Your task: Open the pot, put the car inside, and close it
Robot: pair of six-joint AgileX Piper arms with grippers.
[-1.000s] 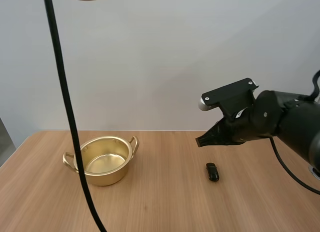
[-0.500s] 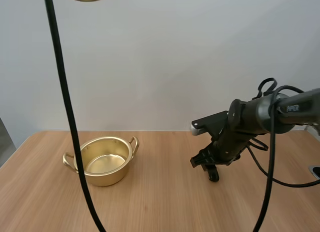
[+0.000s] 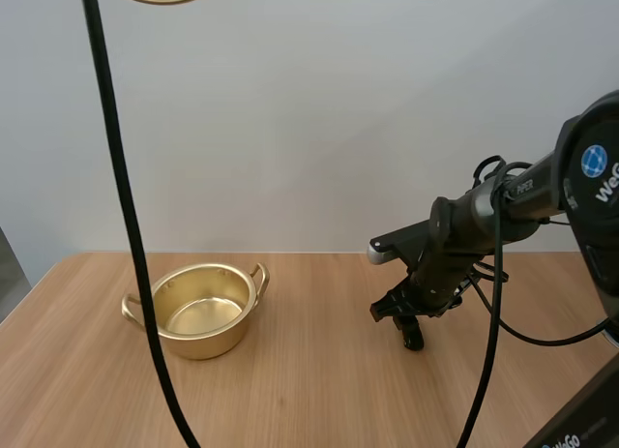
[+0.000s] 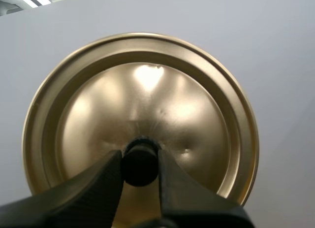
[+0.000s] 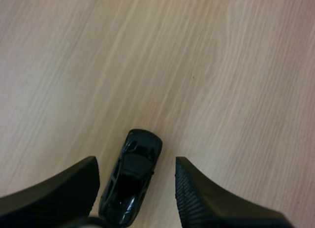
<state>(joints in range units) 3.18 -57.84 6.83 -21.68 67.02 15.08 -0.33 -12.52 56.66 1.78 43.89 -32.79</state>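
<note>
As the spread right end effector (image 5: 135, 160) straddles the small black toy car (image 5: 132, 181) off-centre (left end effector (image 4: 140, 164) pinches the round golden lid (image 4: 147, 90)), closing may skid it.

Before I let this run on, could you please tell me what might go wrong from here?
The car lies off-centre between the fingers of the open right gripper, nearer one, so closing may twist or squirt it out. The left gripper holds the lid only by its small knob; it could slip or swing.
</note>
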